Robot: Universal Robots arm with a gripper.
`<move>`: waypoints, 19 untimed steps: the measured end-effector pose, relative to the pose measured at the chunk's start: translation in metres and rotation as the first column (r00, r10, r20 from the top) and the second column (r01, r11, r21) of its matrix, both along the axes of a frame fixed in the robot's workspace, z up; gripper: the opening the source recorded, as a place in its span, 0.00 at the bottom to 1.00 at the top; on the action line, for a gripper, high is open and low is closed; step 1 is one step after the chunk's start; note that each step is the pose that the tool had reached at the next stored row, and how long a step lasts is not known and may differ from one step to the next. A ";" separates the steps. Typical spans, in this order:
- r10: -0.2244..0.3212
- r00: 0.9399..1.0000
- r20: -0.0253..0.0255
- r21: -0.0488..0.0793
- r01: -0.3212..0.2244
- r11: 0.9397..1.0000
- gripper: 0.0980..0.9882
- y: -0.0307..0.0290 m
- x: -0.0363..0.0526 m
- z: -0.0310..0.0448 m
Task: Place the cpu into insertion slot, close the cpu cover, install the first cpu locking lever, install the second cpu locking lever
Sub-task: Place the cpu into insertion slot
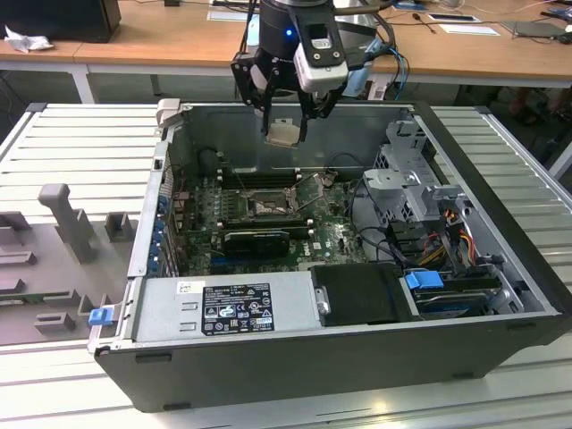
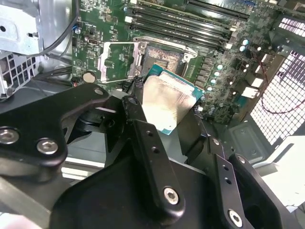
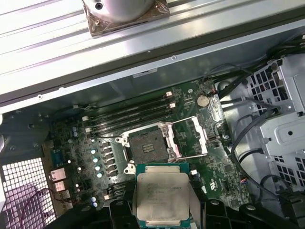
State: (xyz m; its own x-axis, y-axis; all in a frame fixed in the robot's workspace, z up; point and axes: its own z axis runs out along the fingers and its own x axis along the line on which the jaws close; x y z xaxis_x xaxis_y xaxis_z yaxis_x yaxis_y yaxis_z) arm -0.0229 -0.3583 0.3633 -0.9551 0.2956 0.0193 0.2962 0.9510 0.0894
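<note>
The gripper (image 1: 284, 134) is clenching the cpu (image 3: 162, 196) by two opposite edges, its fingers (image 2: 143, 133) pressing in from either side. The chip is hanging high over the open computer case (image 1: 313, 366), well apart from the circuit board (image 1: 340, 234).

The likely trouble from here, as I judge it, is a skewed landing. The hold is taking only thin edges, so any slip or tilt would be putting one corner down first on the insertion slot (image 3: 145, 148) and harming its contacts. A wrong rotation would be doing the same.

The chip is showing as a small flat square with a pale silvery-beige top carrying dull, smudged reflections. A green rim is peeking out around it in both wrist views.

Beyond it the insertion slot is lying bare, dark in the middle with a grey metal rim. The cpu cover (image 3: 190, 138) is lying swung open just beside it, so nothing is blocking the way. Farther on, the long black memory slots (image 3: 128, 112) are running along the board.
</note>
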 end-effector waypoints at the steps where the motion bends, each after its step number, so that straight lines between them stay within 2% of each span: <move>1: -0.006 1.000 0.000 0.000 0.006 1.000 0.48 0.0000 0.0000 0.0000; 6: -0.082 0.997 0.000 0.000 0.082 0.997 0.48 0.0000 0.0000 -0.0001; 13: -0.122 0.993 0.000 0.000 0.122 0.993 0.48 0.0000 -0.0052 -0.0003; 14: -0.139 0.990 0.000 0.000 0.139 0.990 0.48 0.0000 -0.0052 -0.0003; 18: -0.239 0.971 0.000 0.000 0.239 0.971 0.48 0.0001 -0.0052 -0.0015; 19: -0.241 0.971 0.000 0.000 0.241 0.971 0.48 0.0000 -0.0052 -0.0034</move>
